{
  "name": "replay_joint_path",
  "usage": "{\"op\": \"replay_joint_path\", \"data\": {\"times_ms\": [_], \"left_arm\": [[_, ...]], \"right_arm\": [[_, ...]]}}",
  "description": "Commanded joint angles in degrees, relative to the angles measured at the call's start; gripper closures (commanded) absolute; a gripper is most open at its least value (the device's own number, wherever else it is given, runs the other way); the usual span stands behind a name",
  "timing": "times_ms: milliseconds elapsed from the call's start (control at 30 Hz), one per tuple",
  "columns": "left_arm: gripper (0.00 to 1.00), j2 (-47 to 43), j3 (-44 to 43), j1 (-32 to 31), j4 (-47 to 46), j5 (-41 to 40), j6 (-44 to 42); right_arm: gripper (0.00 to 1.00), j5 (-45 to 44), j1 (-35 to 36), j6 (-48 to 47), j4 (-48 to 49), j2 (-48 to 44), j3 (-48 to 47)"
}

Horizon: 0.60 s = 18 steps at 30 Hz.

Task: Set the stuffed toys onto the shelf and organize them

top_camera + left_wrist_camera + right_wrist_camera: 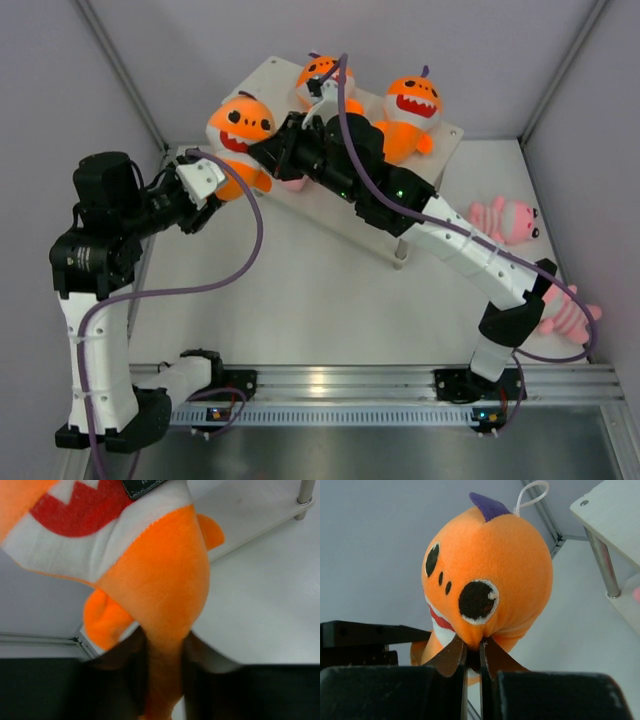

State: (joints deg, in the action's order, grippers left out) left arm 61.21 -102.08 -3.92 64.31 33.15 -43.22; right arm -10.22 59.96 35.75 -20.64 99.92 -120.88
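Observation:
The white shelf (445, 135) stands at the back middle. Two orange shark plushes (325, 75) (412, 105) sit on its top tier. A third orange plush (240, 125) hangs off the shelf's left end, held by both grippers. My left gripper (212, 188) is shut on its lower body (160, 580), which fills the gap between the fingers (162, 670). My right gripper (268, 150) is shut on a pinch of fabric under the plush's head (490, 570), the jaws nearly touching (472, 652). Two pink striped plushes (505, 220) (565, 315) lie on the table at right. A bit of pink (293, 183) shows under my right arm.
The grey enclosure walls close in on the left, back and right. A silver shelf leg (399, 260) stands near the table's middle; another leg (602, 560) is to the right of the held plush. An aluminium rail (400, 385) runs along the near edge.

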Motion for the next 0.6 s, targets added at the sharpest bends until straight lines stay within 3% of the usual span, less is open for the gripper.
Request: {"op": "replay_joint_path", "data": {"times_ms": [0,33,100,133,233,333,567], "left_arm": [[0.86,1.1,-1.1,-0.2,-3.2,0.0,-2.2],[1.00,1.4,-1.3,-0.2,-3.9,0.2,-1.6],[1.00,2.2,-1.5,-0.2,-7.1,0.4,2.3],[1.00,2.3,-2.0,-0.2,-8.2,0.6,5.3],[1.00,3.9,-3.6,-0.2,-15.0,-1.2,15.1],[1.00,6.6,-5.6,-0.2,-20.4,-5.3,23.4],[1.00,17.9,-17.4,-0.2,-23.4,-4.1,31.9]], "right_arm": [[1.00,2.2,1.0,-0.6,4.6,-1.6,-1.9],[1.00,2.1,0.9,-1.2,4.7,-1.6,-2.2],[0.94,1.6,0.5,-3.4,3.8,-1.7,-3.0],[0.74,1.3,0.2,-4.2,3.3,-2.0,-3.1],[0.54,0.3,-1.9,-8.3,1.1,-4.5,-2.8],[0.45,-1.6,-5.0,-10.3,-0.6,-9.1,-0.2],[0.43,-6.5,-12.6,-15.4,-0.9,-25.7,13.6]]}}
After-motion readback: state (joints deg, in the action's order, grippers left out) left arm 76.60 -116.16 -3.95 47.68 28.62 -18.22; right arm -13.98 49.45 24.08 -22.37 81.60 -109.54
